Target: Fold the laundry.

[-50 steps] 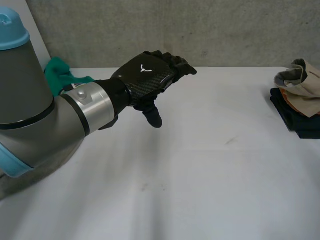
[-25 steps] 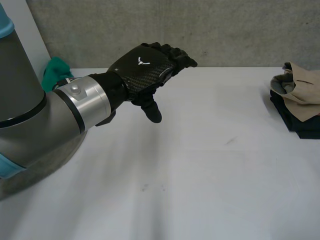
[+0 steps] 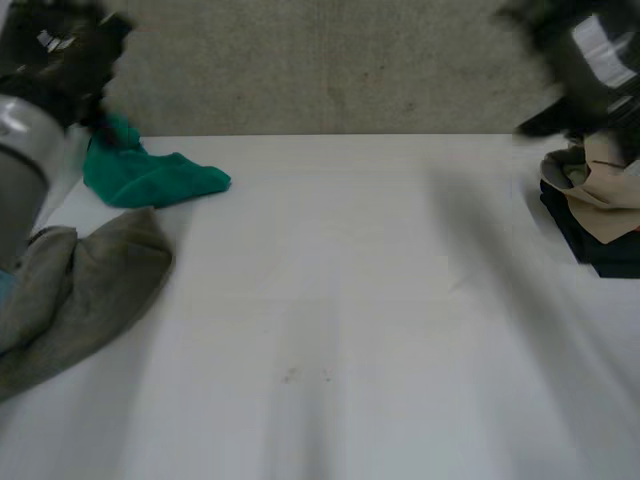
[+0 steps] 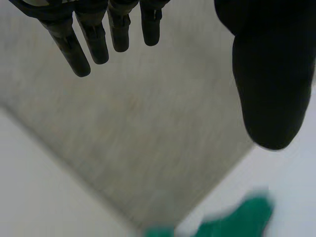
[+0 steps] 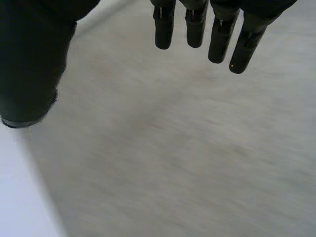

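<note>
The left hand point(image 3: 55, 60) hangs above the green cloth point(image 3: 150, 178), fingers point(image 4: 94, 34) straight, holding nothing. The grey cloth point(image 3: 80, 290) lies beside the green cloth. The right hand point(image 3: 595, 55), equally open and empty, and the folded pile point(image 3: 595, 215) are far across the worktop point(image 3: 350, 300) from it.

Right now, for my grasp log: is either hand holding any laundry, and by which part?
Nothing is held. The left hand and the right hand are both open and empty; the green cloth lies on the table.

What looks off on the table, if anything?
Nothing spilled or damaged. The beige garment atop the dark stack at the right sits rumpled, not flat. The green cloth and grey cloth lie crumpled at the left.
</note>
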